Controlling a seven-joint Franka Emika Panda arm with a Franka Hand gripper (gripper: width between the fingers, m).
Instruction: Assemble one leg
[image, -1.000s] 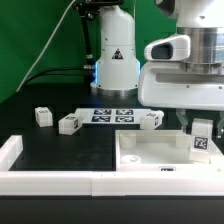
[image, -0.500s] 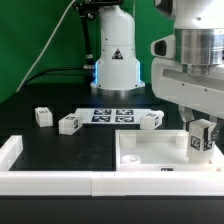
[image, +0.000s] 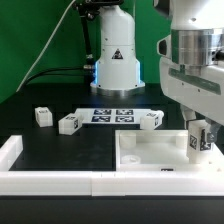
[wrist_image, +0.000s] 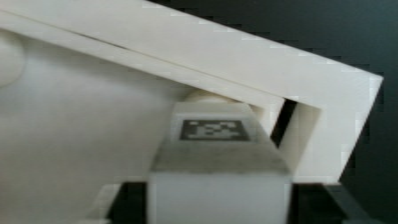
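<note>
White rigid plastic, light and slick: the leg (image: 197, 142) is clamped by its flat sides in the gripper (image: 199, 138), at 6 o'clock.

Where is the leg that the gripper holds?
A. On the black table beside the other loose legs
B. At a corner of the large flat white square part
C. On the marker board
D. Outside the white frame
B: the gripper holds the leg upright over a corner of the large white square part.
</note>
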